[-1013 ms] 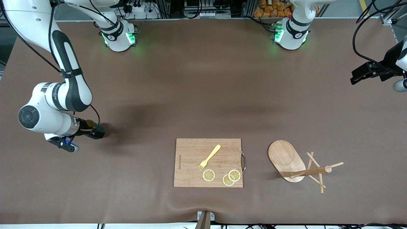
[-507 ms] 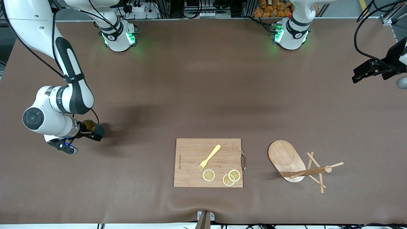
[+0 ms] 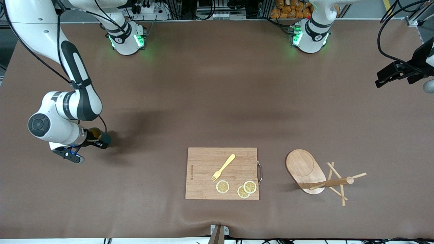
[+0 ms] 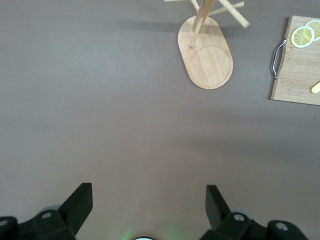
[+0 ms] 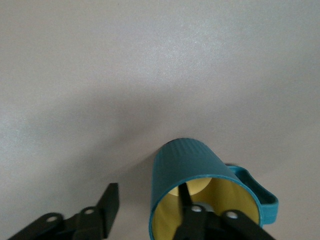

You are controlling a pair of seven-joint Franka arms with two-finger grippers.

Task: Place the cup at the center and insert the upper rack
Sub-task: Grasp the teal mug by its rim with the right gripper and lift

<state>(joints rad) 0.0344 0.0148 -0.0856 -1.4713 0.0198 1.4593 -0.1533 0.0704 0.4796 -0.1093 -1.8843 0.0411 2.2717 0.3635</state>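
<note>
Right hand straddling the rim of the cup; left hand spread wide and holding nothing.

The right hand (image 5: 150, 212) sits low at the right arm's end of the brown tabletop (image 3: 217, 95), fingers partly apart: one finger (image 5: 192, 215) reaches inside the small ribbed dark teal cup with a yellowish inside (image 5: 200, 192), the other (image 5: 107, 202) stands outside its wall with a gap between, so no firm grip shows. The cup stands on the tabletop there, well apart from the rectangular wooden cutting board (image 3: 222, 173). The light wooden mug tree with an oval bamboo base (image 3: 317, 174) stands upright beside the board, toward the left arm's end. The waiting left hand (image 4: 145, 205) hangs over bare tabletop near that end.
</note>
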